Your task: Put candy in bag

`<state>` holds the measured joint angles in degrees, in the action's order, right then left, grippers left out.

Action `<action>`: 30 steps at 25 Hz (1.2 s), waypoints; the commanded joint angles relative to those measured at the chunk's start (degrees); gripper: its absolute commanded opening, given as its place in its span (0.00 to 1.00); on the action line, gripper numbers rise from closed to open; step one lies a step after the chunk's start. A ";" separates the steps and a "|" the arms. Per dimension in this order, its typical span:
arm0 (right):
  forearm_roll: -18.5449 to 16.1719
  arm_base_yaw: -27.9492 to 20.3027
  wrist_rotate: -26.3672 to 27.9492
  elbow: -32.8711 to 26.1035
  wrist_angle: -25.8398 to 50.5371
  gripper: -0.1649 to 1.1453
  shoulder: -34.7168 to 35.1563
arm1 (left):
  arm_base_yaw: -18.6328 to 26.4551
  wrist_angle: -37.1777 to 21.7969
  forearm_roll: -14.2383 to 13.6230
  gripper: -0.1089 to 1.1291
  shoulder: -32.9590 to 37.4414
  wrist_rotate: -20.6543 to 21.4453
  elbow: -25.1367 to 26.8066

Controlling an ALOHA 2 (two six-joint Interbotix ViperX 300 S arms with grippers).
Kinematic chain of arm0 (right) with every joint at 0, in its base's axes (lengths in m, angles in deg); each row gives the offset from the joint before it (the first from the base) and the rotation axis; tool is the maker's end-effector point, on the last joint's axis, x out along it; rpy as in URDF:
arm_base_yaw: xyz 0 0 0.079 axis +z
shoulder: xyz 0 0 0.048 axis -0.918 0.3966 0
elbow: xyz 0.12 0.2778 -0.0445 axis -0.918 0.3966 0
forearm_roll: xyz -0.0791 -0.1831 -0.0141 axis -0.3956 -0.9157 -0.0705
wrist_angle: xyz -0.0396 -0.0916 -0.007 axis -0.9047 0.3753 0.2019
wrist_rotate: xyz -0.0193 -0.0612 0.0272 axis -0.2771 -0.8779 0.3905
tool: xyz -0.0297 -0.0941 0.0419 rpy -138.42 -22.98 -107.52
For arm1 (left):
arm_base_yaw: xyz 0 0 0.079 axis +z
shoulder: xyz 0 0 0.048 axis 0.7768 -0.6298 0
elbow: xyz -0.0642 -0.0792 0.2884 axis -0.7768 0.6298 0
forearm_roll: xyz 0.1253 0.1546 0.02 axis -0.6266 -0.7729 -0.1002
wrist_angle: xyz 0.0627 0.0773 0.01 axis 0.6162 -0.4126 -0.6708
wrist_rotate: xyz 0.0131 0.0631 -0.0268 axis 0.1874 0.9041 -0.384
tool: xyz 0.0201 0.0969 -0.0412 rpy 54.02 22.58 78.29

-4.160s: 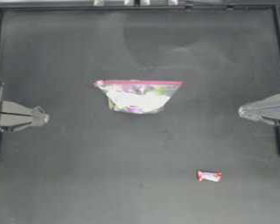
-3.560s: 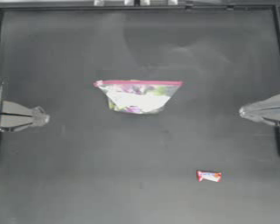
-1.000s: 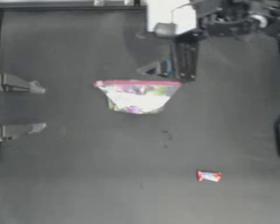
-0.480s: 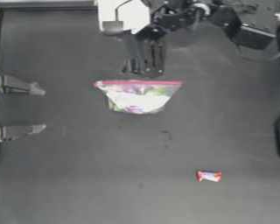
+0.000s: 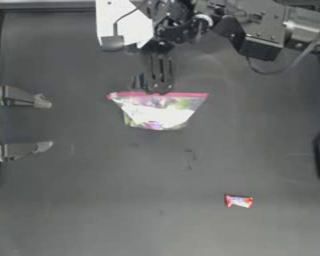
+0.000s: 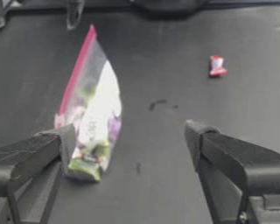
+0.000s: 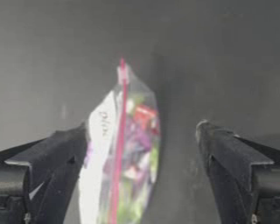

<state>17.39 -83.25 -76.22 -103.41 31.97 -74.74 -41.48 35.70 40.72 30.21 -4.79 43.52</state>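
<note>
The bag (image 5: 157, 111) lies near the table's middle, clear plastic with a pink strip along its far edge and coloured contents. It also shows in the left wrist view (image 6: 93, 114). My right gripper (image 5: 150, 84) reaches in along the top and hangs open just behind the pink strip. In the right wrist view its jaws stand wide on either side of the bag (image 7: 124, 166). The candy (image 5: 239, 201), red-ended with a pale middle, lies alone at the front right; the left wrist view shows the candy (image 6: 216, 65) too. My left gripper (image 5: 48, 125) waits open at the left edge.
The table's raised rim (image 5: 49, 6) runs along the far side behind the right arm. A few small scuff marks (image 5: 189, 156) sit in front of the bag.
The right arm left its parked spot, swept left along the top and came down to the bag's pink strip. The left gripper opened earlier and has stayed still. Bag and candy are unmoved.
</note>
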 commanded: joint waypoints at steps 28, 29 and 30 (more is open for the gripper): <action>-0.88 3.25 -0.70 -12.04 5.80 0.89 9.58 | 0.70 0.18 0.26 0.92 0.53 -0.26 0.53; -1.14 3.25 -0.70 -12.04 5.80 0.89 9.67 | 0.79 0.18 0.26 0.92 0.62 -0.26 0.53; -1.32 3.34 -0.70 -12.04 5.80 0.89 9.76 | 0.79 0.09 0.26 0.92 0.53 -0.26 0.53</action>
<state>16.42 -80.17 -76.92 -114.13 37.95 -63.85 -40.77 35.70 40.99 31.01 -4.97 44.66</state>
